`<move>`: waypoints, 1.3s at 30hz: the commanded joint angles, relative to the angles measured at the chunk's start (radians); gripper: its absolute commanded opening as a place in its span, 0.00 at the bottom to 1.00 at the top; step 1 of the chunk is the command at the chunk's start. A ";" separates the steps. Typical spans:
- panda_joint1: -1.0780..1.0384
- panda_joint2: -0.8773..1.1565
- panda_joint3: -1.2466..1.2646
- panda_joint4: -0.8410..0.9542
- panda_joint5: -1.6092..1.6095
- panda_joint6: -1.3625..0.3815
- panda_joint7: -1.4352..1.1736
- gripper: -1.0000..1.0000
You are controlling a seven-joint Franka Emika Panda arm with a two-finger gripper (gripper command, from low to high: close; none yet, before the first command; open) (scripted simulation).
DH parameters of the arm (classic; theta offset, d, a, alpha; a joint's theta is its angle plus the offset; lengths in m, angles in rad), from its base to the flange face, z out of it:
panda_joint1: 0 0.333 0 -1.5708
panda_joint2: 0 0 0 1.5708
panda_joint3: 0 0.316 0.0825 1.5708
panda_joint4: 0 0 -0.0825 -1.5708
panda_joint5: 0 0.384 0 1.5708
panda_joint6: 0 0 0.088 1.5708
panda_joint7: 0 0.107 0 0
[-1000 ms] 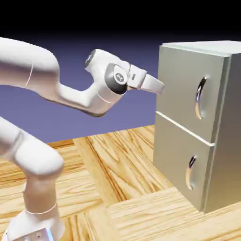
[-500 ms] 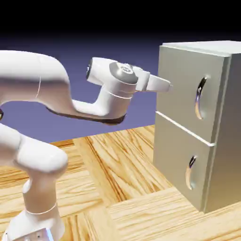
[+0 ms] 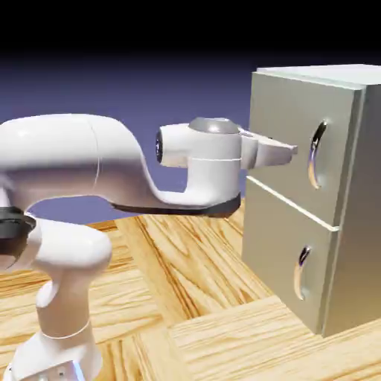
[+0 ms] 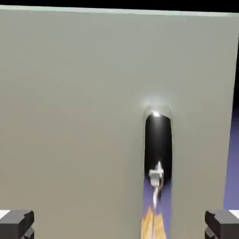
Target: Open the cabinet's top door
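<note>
Tool (image 3: pixel 292 151) fingers are standing spread wide and empty, pointing level at the shut top door (image 3: pixel 286 145) just short of its chrome handle (image 3: pixel 318 154), on the grey cabinet (image 3: pixel 350 216) sitting on the wooden worktop (image 3: pixel 201 298).

Wooden table (image 3: pixel 186 253), grey cabinet (image 3: pixel 286 245) standing on it

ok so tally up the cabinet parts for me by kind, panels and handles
front panels: 2, the top door and the shorter lower panel
chrome handles: 2, one on the top door, one on the lower panel
total: 4, all on one cabinet
</note>
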 commanded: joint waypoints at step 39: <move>-0.464 0.089 0.543 -0.336 0.216 -0.419 0.299 0.00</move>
